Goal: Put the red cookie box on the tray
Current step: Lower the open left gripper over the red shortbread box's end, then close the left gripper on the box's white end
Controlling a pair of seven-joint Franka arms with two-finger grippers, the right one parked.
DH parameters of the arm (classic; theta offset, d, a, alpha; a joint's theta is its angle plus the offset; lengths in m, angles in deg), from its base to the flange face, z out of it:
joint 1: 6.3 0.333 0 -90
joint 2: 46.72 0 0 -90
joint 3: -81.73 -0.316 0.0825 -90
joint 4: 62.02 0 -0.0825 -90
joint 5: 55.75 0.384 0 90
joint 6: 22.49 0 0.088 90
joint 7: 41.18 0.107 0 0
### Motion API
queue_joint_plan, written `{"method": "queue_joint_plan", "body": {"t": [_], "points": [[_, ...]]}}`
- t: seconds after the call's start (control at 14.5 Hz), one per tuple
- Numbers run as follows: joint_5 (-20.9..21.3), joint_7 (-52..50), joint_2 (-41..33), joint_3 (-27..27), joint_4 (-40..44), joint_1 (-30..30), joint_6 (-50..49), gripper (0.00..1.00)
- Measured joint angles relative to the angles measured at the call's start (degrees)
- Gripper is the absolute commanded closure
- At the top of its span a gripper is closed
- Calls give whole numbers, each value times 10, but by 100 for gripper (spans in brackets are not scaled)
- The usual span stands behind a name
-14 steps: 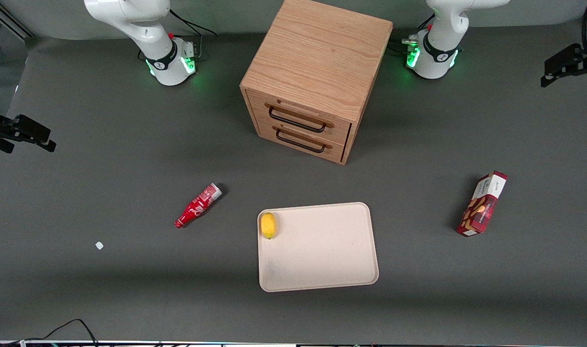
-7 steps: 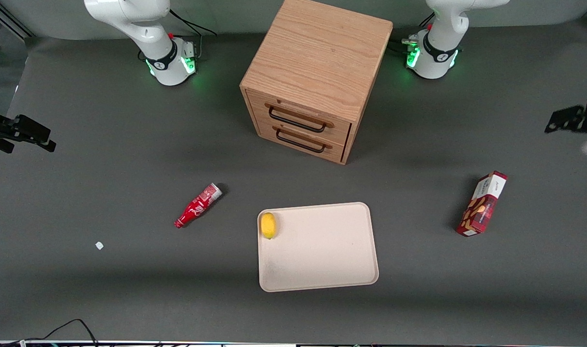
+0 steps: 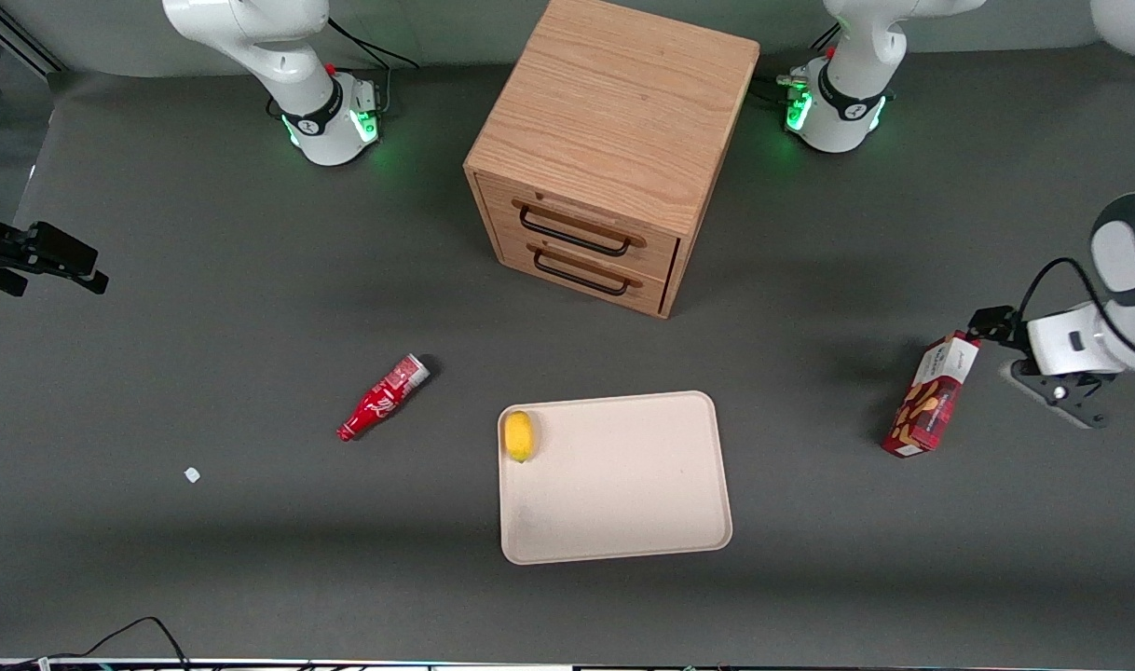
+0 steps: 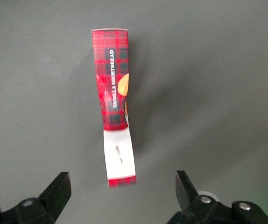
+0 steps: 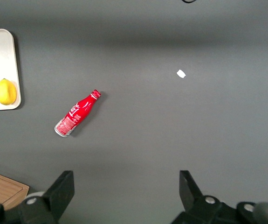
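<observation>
The red cookie box (image 3: 934, 395) lies flat on the grey table toward the working arm's end, its white end panel pointing away from the front camera. The cream tray (image 3: 623, 485) sits near the table's middle, well apart from the box. My left gripper (image 3: 1057, 387) hovers above the table just beside the box's white end. In the left wrist view the plaid box (image 4: 116, 105) stretches away lengthwise, and the gripper (image 4: 121, 186) is open, its black fingers (image 4: 59, 189) wide apart with nothing held; the box's white end lies below the gap.
A yellow lemon (image 3: 518, 435) rests on the tray's corner. A red soda bottle (image 3: 382, 398) lies toward the parked arm's end, with a small white scrap (image 3: 192, 474) nearer the front camera. A wooden two-drawer cabinet (image 3: 614, 154) stands farther back.
The left arm has swung in from the working arm's end and come down beside the box's white end. The box, tray, lemon and bottle have not moved.
</observation>
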Motion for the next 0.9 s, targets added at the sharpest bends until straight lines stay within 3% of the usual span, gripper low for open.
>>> {"method": "queue_joint_plan", "body": {"t": [0.41,0.48,0.55,0.62,0.9], "points": [[-27,13,43,8,-96,0,214,0],[-29,13,49,10,-107,0,236,27],[-32,13,53,11,-116,0,254,72],[-36,13,56,12,-122,0,265,100],[-49,13,58,12,-127,0,274,100]]}}
